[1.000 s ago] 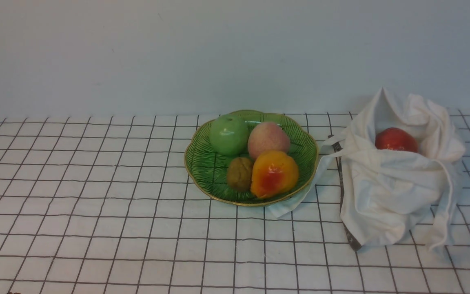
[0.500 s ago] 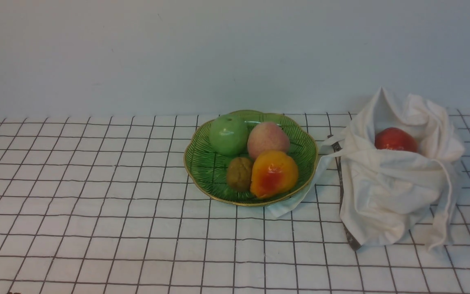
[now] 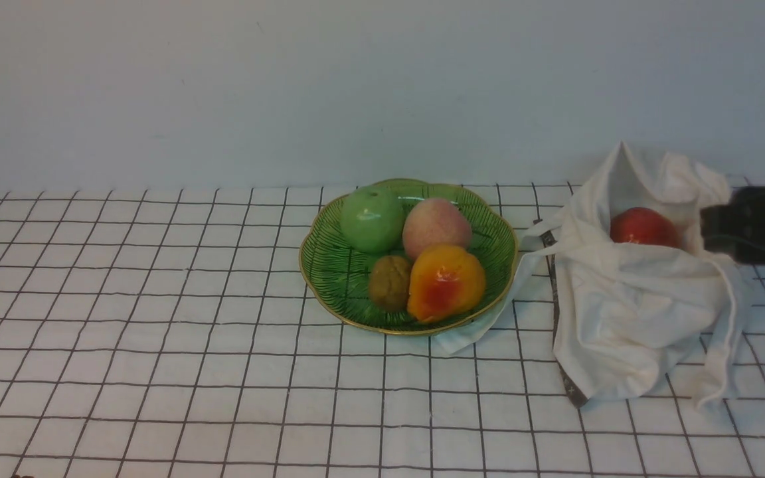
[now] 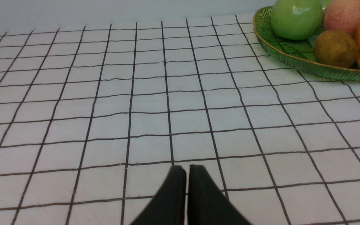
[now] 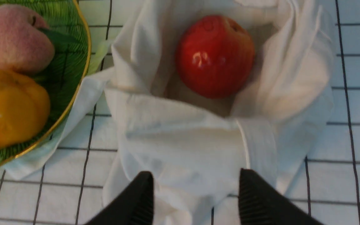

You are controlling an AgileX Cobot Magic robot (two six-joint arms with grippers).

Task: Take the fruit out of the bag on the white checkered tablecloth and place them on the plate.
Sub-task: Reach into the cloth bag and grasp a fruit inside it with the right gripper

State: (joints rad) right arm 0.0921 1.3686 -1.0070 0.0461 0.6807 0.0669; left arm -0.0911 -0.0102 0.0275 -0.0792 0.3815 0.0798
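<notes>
We are looking at a glossy, round red fruit (image 3: 643, 227) that is sitting in the open mouth of the bag (image 3: 628, 318), at the right of the frame, only its top showing above the folds. The bag, soft white cloth with a dark-edged seam, is slumping crumpled on the tablecloth (image 3: 157, 332), white with a grid of thin dark lines. We are finding the plate (image 3: 333, 272), green, ribbed, with a scalloped gold rim, lying flat at centre, just left of the bag; a strap (image 3: 482, 328) is reaching under its rim.
</notes>
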